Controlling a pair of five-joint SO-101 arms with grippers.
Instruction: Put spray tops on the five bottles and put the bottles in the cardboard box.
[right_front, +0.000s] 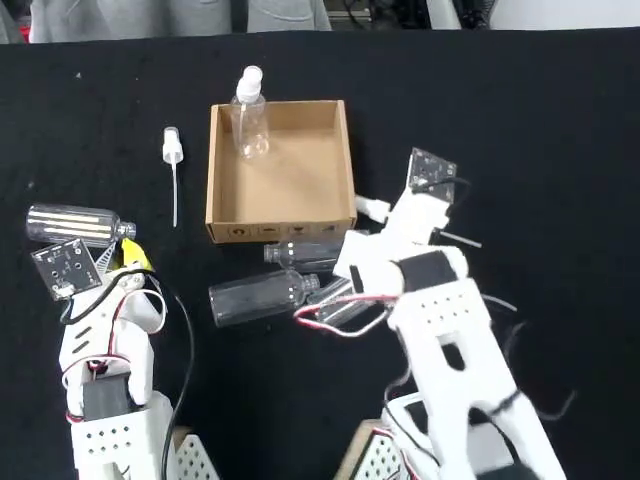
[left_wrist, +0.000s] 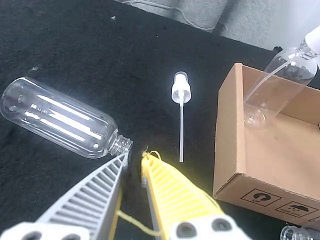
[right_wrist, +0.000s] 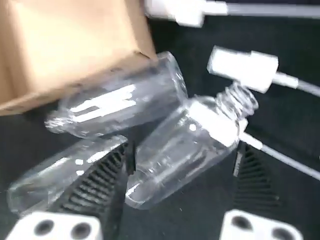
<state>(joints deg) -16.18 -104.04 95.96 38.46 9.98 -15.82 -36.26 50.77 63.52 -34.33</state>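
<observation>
- Black cloth (right_front: 520, 100) covers the table, where a cardboard box (right_front: 212, 170) stands at centre with one capped bottle (right_front: 250, 125) tilted against its far wall.
- Left gripper (left_wrist: 135, 159), jaws narrow and empty, hovers just beside the neck of an uncapped bottle (left_wrist: 60, 120) lying on its side. A loose spray top (left_wrist: 180, 87) lies between that bottle and the box.
- Right gripper (right_wrist: 186, 150), jaws spread wide, straddles a second open bottle (right_wrist: 170, 165) lying askew in front of the box. Two more bottles (right_wrist: 117, 102) crowd close beside it, and another spray top (right_wrist: 242, 70) sits just off its neck.
- Likely trouble: closing on the skewed, round bottle could make it swivel out of the jaws or set its neighbours rolling. The left jaws, this narrow, could nudge their own bottle away rather than take hold of anything.
</observation>
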